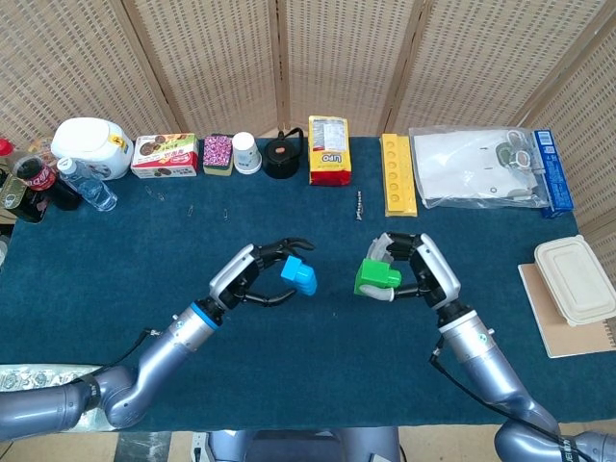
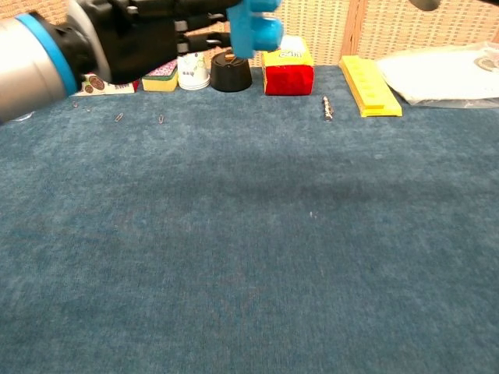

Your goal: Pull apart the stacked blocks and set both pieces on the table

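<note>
The two blocks are apart. My left hand (image 1: 255, 277) holds the blue block (image 1: 299, 277) above the blue cloth, left of centre; the chest view shows this block (image 2: 254, 28) at the top edge, pinched by the dark fingers (image 2: 152, 19). My right hand (image 1: 419, 272) grips the green block (image 1: 376, 279) right of centre, also off the table. A gap of cloth lies between the two blocks. In the chest view only a dark sliver of the right hand (image 2: 427, 4) shows at the top edge, and the green block is out of frame.
Along the far edge stand a white jug (image 1: 92, 146), snack box (image 1: 164, 155), paper cup (image 1: 246, 152), black pot (image 1: 282, 157), yellow-red packet (image 1: 329, 150), yellow tray (image 1: 397, 173) and plastic bag (image 1: 481, 166). Bottles (image 1: 48, 181) sit far left. A lidded container (image 1: 576, 279) lies right.
</note>
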